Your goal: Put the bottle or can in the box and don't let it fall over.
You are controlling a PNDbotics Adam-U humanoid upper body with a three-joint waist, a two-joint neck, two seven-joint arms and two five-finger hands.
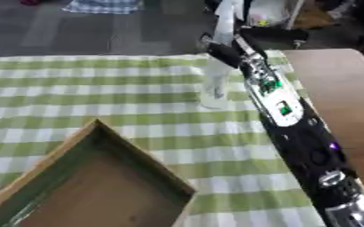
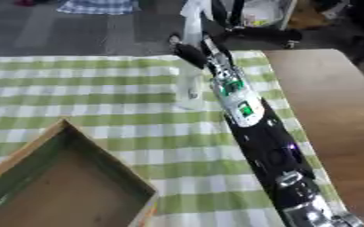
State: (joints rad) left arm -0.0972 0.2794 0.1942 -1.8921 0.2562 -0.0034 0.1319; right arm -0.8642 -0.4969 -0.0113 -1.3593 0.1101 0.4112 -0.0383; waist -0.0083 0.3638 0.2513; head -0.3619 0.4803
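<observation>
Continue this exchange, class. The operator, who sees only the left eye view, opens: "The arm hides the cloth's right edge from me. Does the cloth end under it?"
Observer: No. In the right eye view a strip of checked cloth shows beyond the right arm, and after it comes bare wooden table.
Operator: And the outer side of the box at the corner nearest the bottle?
Observer: Low on that corner, the right eye view shows an orange patch on the outer wall.
</observation>
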